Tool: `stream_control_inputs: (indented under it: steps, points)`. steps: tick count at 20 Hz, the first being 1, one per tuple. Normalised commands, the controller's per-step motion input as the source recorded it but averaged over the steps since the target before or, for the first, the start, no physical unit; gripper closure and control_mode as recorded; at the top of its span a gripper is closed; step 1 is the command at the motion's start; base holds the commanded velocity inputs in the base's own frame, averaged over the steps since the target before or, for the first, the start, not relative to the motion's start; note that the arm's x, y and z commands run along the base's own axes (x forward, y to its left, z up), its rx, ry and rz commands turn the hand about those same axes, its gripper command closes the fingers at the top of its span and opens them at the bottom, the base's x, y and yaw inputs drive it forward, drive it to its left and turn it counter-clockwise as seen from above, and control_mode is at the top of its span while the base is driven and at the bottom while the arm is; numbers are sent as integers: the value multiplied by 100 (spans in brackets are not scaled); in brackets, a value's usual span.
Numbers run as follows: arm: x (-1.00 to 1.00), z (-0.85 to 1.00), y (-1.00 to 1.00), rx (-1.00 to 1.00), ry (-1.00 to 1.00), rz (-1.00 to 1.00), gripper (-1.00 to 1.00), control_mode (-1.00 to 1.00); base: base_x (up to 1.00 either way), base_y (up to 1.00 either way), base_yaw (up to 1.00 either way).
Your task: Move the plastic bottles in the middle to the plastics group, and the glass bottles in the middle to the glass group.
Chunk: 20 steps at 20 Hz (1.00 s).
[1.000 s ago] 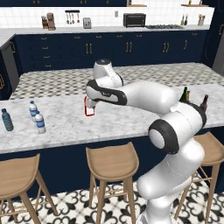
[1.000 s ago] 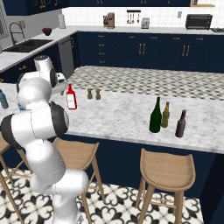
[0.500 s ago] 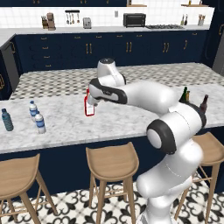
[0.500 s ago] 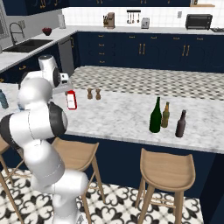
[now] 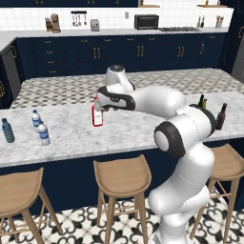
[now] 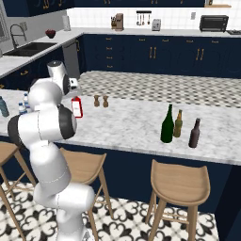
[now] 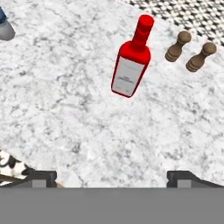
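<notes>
The red bottle (image 5: 97, 116) with a white label and red cap stands upright on the marble counter (image 5: 133, 131). My gripper (image 5: 100, 104) hovers just above and beside its cap, open and holding nothing. In the hand view the red bottle (image 7: 131, 65) lies ahead of the open gripper (image 7: 113, 178), not between the fingers. At the counter's left end stand two clear blue-labelled bottles (image 5: 35, 119) (image 5: 43, 133) and a teal one (image 5: 7, 130). At the right end, the tall green wine bottle (image 6: 167, 124) stands beside an olive-amber bottle (image 6: 178, 123) and a dark brown one (image 6: 194, 133).
Two small brown shakers (image 6: 97, 100) (image 6: 106, 101) stand just behind the red bottle, also close to it in the hand view (image 7: 178, 46) (image 7: 200, 57). Wooden stools (image 5: 121, 176) line the counter's near side. Bare marble stretches between the red bottle and the right-hand bottles.
The hand has drifted slightly toward the red bottle. The jaws stay open and the bottles have not moved.
</notes>
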Motion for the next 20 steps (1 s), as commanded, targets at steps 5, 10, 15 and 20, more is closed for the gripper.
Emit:
stream_control_inputs:
  steps: [5,10,15,20]
  points:
    - [26,0,0,6,-14,4,-100,-100,0,0,0]
    - [21,0,0,1,-5,5,-100,-100,0,0,0]
    - [7,0,0,0,0,1,-100,-100,0,0,0]
    - [33,-2,0,0,2,0,-100,-100,0,0,0]
